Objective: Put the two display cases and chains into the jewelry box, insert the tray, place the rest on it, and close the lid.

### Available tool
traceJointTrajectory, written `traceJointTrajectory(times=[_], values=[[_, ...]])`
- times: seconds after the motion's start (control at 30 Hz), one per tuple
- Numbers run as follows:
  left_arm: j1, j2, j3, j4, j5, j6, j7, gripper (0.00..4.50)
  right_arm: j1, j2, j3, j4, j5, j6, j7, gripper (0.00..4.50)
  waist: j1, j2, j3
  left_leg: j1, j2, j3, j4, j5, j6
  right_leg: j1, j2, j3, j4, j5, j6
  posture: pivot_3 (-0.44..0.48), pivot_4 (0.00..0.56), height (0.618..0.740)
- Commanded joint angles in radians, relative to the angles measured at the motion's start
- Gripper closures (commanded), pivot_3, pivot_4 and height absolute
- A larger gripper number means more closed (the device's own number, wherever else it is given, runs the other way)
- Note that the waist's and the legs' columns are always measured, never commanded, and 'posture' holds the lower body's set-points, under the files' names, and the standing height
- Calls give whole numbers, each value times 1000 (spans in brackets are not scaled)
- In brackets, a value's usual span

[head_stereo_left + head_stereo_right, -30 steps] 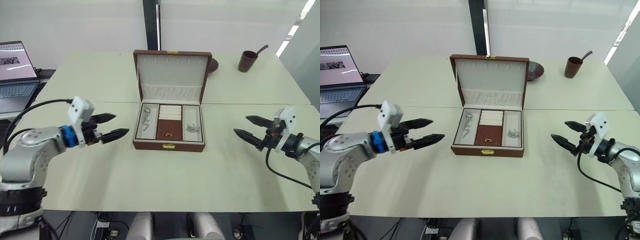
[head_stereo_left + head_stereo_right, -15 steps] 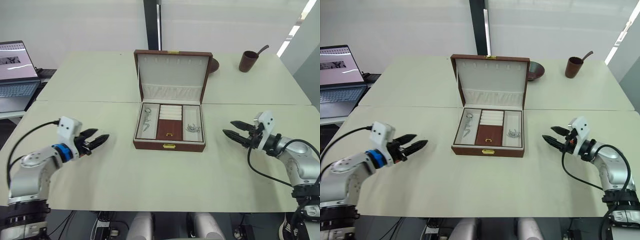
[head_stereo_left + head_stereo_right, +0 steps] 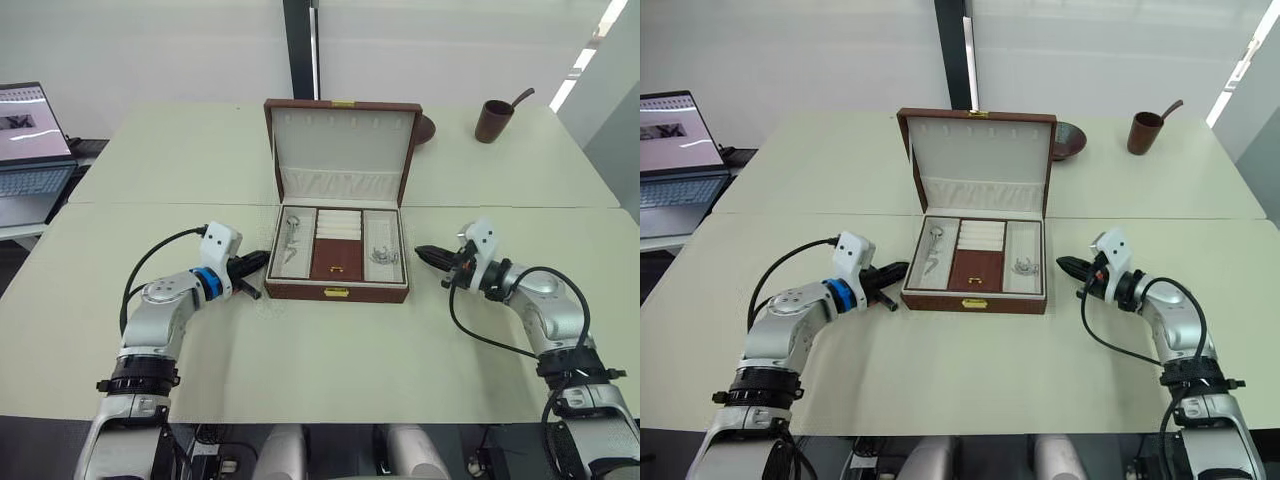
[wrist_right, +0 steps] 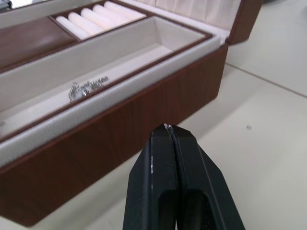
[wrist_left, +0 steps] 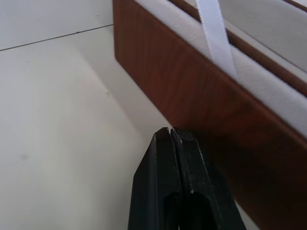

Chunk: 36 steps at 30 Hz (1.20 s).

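Tools (image 3: 252, 264) (image 3: 428, 254) flanking open reddish-brown jewelry box (image 3: 338, 291)

The scene is evenly and brightly lit from above, and only soft, faint shadows are cast on the pale table (image 3: 330, 350). A bright strip of glare is seen at the upper right edge. The head views are moderately sharp. In the wrist views the black fingers (image 4: 163, 191) are rendered close and slightly soft, and the box (image 5: 201, 110) wall is blurred toward the frame edge.
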Motion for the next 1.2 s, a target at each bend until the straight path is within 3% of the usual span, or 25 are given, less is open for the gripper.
traceJointTrajectory(times=[0.03, 0.63, 1.2], values=[[-18, -22, -36, -33, -7, -7, -33, 4500, -17, 16, 3, -42, 8, -9, 2, 4476, 1, 0, 0, 0, 0, 0, 0, 0, 0, 0, 0, 0, 0, 0, 0, 0, 150, 740], [175, 69, -83, -375, -78, 189, -169, 4500, 114, 20, 59, -300, 83, 177, 72, 4476, -3, 1, -1, 1, 1, -2, -1, 0, 0, 0, 0, 1, -1, 0, 0, 0, 150, 740], [349, 122, -52, -538, -97, 244, -151, 4500, 339, -52, 10, -606, 201, 370, 37, 4476, -3, 3, -2, 2, 1, -3, -1, 0, 0, 2, 0, 1, -2, 0, 0, 0, 150, 740]])
